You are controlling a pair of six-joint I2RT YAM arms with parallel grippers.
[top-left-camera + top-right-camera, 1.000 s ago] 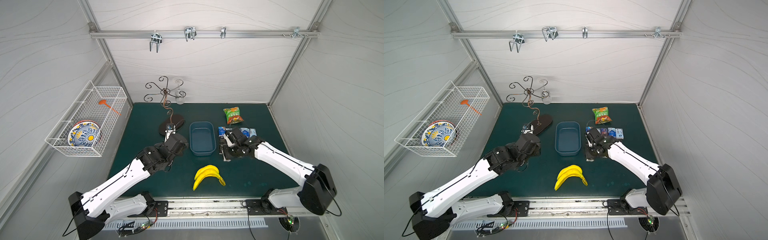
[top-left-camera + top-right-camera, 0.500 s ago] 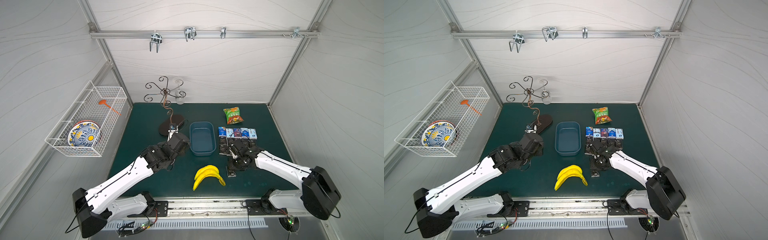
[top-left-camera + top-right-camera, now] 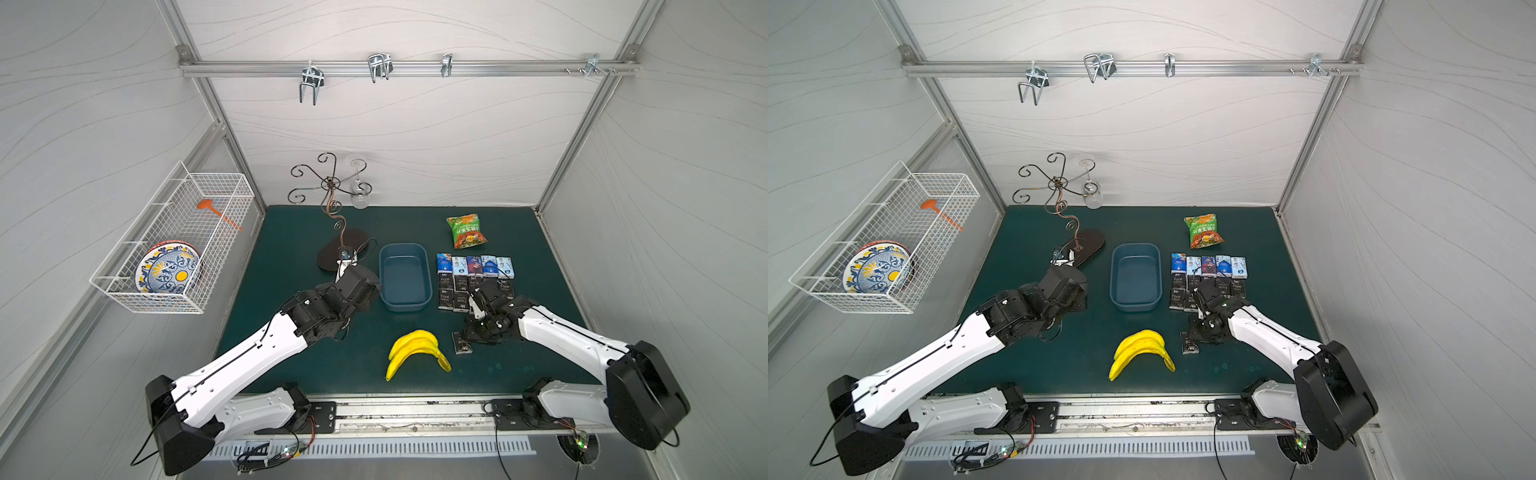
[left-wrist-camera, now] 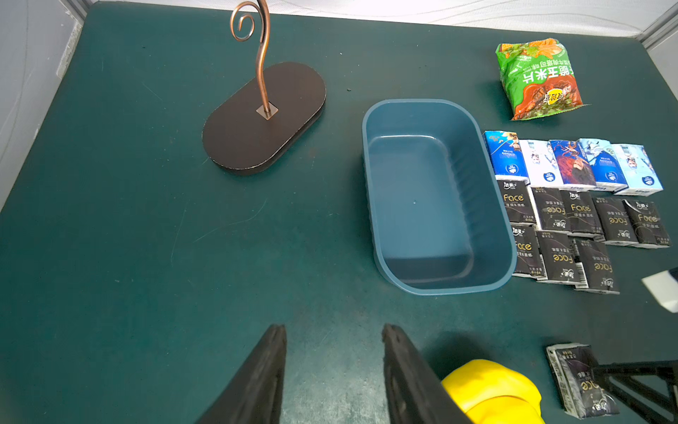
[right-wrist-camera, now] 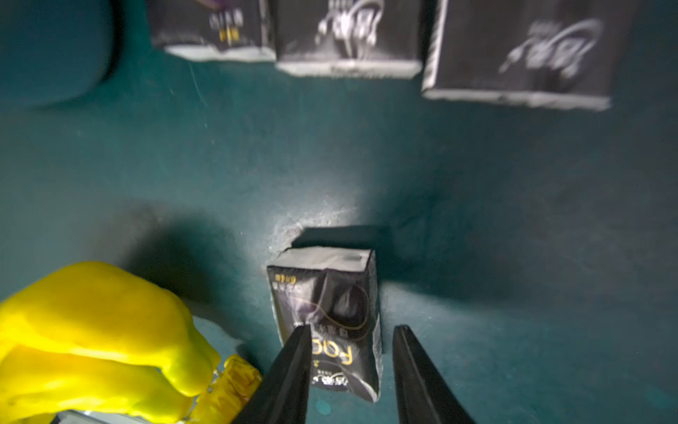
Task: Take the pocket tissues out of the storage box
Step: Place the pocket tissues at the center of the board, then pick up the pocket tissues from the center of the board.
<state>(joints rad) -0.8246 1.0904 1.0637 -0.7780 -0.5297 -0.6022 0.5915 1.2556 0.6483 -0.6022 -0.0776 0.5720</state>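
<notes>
The blue box [image 3: 405,306] sits in the middle of the green mat [image 3: 291,257], and there is nothing inside it. The tissue packs [image 3: 473,272] lie on the mat just to the right of the box, in three neat rows. The far row has five blue and white packs with pictures. The next row has five black packs, and the near row has three black packs. One more black pack [image 5: 326,312] lies flat by itself, nearer than the rows and just right of the yellow bananas [image 3: 415,349]. The right gripper [image 5: 352,328] is low over this pack. Its two fingers are apart, one over the pack's edge and one off to the side, and they are not squeezing it. The left gripper [image 4: 334,328] hangs just left of the box. Its fingers are apart too, with only mat between them. A green snack bag [image 3: 465,230] lies on the far side of the rows.
</notes>
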